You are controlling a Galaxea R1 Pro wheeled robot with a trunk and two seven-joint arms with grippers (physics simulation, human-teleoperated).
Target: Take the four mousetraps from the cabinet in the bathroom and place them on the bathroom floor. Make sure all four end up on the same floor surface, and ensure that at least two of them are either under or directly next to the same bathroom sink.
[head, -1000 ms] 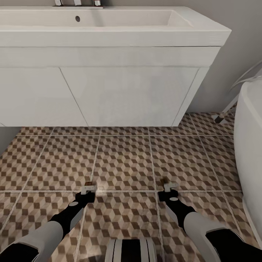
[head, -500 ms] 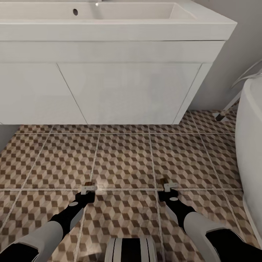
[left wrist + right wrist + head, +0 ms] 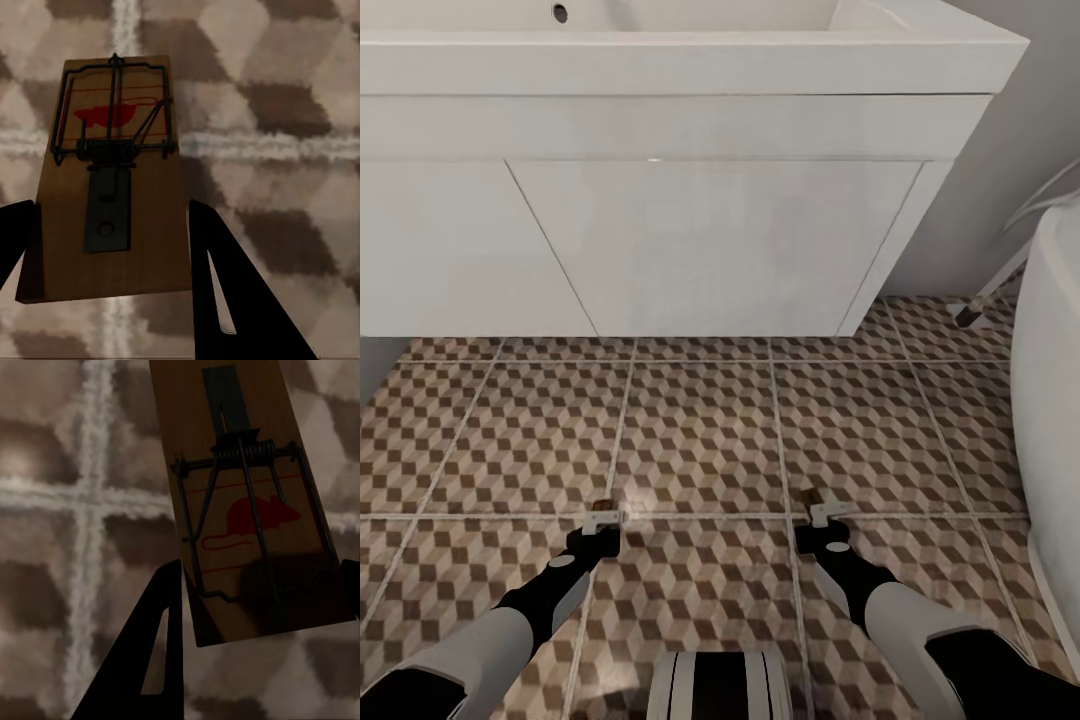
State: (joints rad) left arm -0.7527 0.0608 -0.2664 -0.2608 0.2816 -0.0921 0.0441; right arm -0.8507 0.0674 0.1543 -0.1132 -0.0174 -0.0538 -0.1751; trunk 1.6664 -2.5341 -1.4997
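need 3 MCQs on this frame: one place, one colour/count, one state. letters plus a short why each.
1. Where is the white vanity relative to the two hands?
A. ahead of them, above the tiled floor
B. behind the robot
C. under the bathtub

2. How many mousetraps are being carried?
A. none
B. two
C. four

3. What is the state of the left hand?
A. open and empty
B. shut on a mousetrap
C. resting on the sink rim

Answers:
1. A: in the head view the vanity stands beyond the left hand and the right hand, with the patterned floor between.
2. B: one mousetrap sits between the left fingers, another mousetrap in the right hand's fingers.
3. B: the left wrist view shows dark fingers flanking the tan board on both sides, off the floor.
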